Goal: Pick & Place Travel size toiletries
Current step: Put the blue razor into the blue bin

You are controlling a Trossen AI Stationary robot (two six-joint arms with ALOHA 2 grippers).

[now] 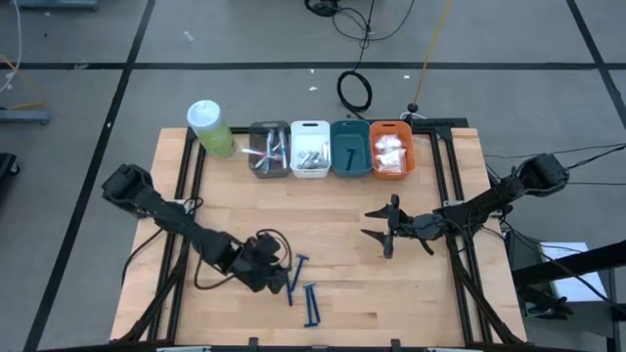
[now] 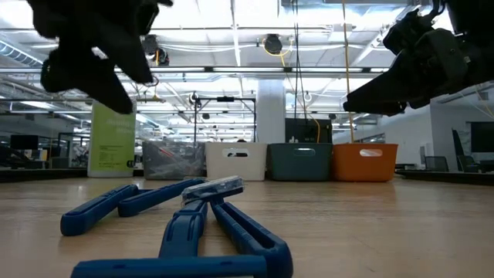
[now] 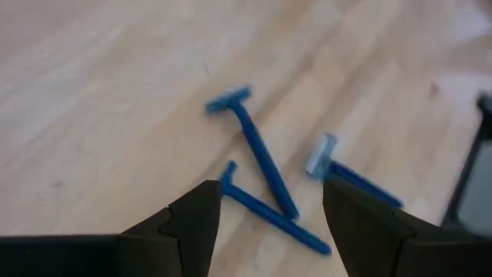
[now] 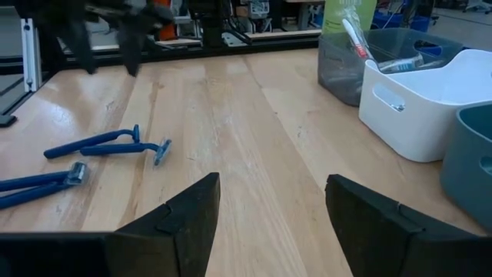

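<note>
Blue razors [image 2: 185,220] were seen lying crossed on the pale wooden table [image 1: 333,225], nearest the low camera and well apart from the orange bin [image 1: 391,149]. Just beside them the left gripper [image 1: 266,266] was held above the wood, fingers spread and empty. Between razors and orange bin, the right gripper [image 1: 388,232] was hung with fingers spread. Beyond the orange bin, ceiling lights and grey floor were visible.

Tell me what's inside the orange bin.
From above, the orange bin holds a heap of white crinkly pouches. Anything beneath them is covered, and the low view shows only the bin's wall.
</note>
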